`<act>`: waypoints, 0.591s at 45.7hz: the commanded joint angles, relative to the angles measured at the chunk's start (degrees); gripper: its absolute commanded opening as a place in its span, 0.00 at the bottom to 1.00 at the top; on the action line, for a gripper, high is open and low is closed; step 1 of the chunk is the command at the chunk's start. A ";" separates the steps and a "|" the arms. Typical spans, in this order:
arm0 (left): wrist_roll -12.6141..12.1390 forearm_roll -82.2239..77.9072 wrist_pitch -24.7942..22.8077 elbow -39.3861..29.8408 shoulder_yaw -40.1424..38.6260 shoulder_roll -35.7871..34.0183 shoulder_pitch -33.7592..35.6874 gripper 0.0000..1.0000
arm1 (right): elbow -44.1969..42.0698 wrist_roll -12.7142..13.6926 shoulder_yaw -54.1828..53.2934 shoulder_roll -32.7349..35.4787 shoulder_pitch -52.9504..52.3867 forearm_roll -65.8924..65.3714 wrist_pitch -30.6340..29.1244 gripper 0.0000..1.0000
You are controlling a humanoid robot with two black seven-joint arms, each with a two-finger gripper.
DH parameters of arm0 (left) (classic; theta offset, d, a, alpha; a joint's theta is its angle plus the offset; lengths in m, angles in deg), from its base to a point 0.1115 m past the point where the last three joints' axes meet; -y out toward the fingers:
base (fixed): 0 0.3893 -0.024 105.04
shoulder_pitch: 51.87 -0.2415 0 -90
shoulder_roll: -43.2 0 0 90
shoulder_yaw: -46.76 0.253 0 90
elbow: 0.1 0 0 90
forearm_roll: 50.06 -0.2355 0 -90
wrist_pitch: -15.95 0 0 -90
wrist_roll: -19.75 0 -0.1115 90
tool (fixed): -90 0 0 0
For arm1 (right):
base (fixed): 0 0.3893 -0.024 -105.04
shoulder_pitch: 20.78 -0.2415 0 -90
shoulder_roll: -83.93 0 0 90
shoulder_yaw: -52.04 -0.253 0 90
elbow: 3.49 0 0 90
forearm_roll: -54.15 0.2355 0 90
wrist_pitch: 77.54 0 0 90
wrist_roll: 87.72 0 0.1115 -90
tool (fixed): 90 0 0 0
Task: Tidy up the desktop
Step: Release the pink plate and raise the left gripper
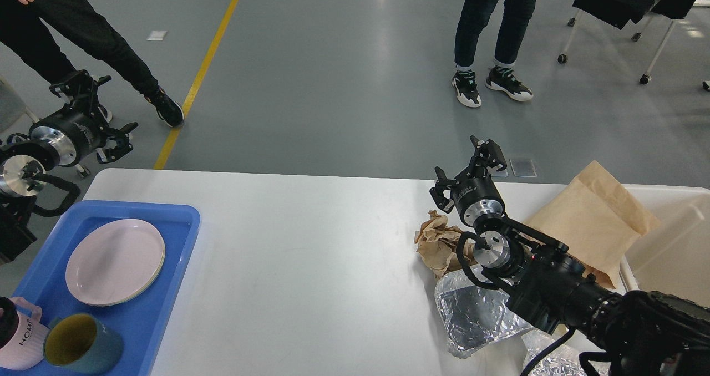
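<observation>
The white desktop (pixel 310 254) fills the lower view. My right gripper (pixel 463 169) is open and empty, raised over the desktop's far right part, just above and behind a crumpled brown paper wad (pixel 435 243). Crumpled silver foil (pixel 477 315) lies on the desktop under my right arm. A flat brown paper bag (pixel 593 220) leans over the rim of the cream bin (pixel 674 237) at the right. My left gripper (pixel 102 115) is open and empty, held off the desktop's far left corner, above the floor.
A blue tray (pixel 161 315) at the front left holds a pink plate (pixel 115 260), a teal cup (pixel 83 343) and a pink mug (pixel 19 337). Two people stand on the grey floor beyond the table. A wheeled rack stands at the far right.
</observation>
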 commanded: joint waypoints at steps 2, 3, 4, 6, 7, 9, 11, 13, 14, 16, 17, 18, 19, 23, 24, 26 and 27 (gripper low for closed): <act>-0.10 2.09 0.66 2.07 -6.48 3.85 -0.21 0.96 | 0.00 0.00 -0.05 0.00 0.00 0.00 0.00 1.00; -0.01 3.40 0.66 2.07 -7.88 4.38 -0.21 0.96 | 0.00 0.00 -0.05 0.00 0.00 0.00 0.00 1.00; -0.01 4.90 0.66 2.07 -9.46 4.91 -0.21 0.96 | 0.00 0.00 -0.05 0.00 0.00 0.00 0.00 1.00; 0.08 7.97 0.66 2.07 -12.72 5.87 -0.30 0.96 | 0.00 0.00 -0.05 0.00 0.00 0.00 0.00 1.00; 0.08 9.29 0.84 2.07 -14.12 6.23 -0.30 0.96 | 0.00 0.00 -0.05 0.00 0.00 0.00 0.00 1.00; 0.17 11.49 1.19 2.07 -16.94 6.84 -0.30 0.96 | 0.00 0.00 -0.05 0.00 0.00 0.00 0.00 1.00; 0.25 12.64 1.71 2.07 -18.96 7.19 -0.30 0.96 | 0.00 0.00 -0.05 0.00 0.00 0.00 0.00 1.00; 0.43 13.00 2.59 2.07 -20.37 7.20 -0.30 0.96 | 0.00 0.00 -0.05 0.00 0.00 0.00 0.00 1.00; 0.43 13.00 3.03 2.07 -20.81 7.11 -0.30 0.96 | 0.00 0.00 -0.05 0.00 0.00 0.00 0.00 1.00; 0.43 13.08 3.91 1.98 -21.34 7.02 -0.12 0.96 | 0.00 0.00 0.04 0.00 0.00 0.00 0.00 1.00; 0.60 13.08 4.35 1.98 -21.52 6.93 0.05 0.96 | 0.00 0.00 0.04 -0.09 0.00 0.00 0.00 1.00; 0.69 13.08 4.79 2.07 -21.61 6.76 0.14 0.96 | 0.00 0.00 -0.05 0.00 0.00 0.00 0.00 1.00; 0.78 13.08 5.05 2.07 -21.52 6.58 0.23 0.96 | 0.00 0.00 -0.05 0.00 0.00 0.00 0.00 1.00; 1.48 13.08 5.58 2.07 -21.61 5.62 0.40 0.96 | 0.00 0.00 -0.05 0.00 0.00 0.00 0.00 1.00; 1.57 13.00 5.58 1.98 -21.52 5.35 0.40 0.96 | 0.00 0.00 -0.05 0.00 0.00 0.00 0.00 1.00; 1.66 12.91 5.58 1.89 -21.52 4.91 0.40 0.96 | 0.00 0.00 -0.05 0.00 0.00 0.00 0.00 1.00; 1.66 12.91 5.58 1.89 -21.52 4.74 0.40 0.96 | 0.00 0.00 -0.05 0.00 0.00 0.00 0.00 1.00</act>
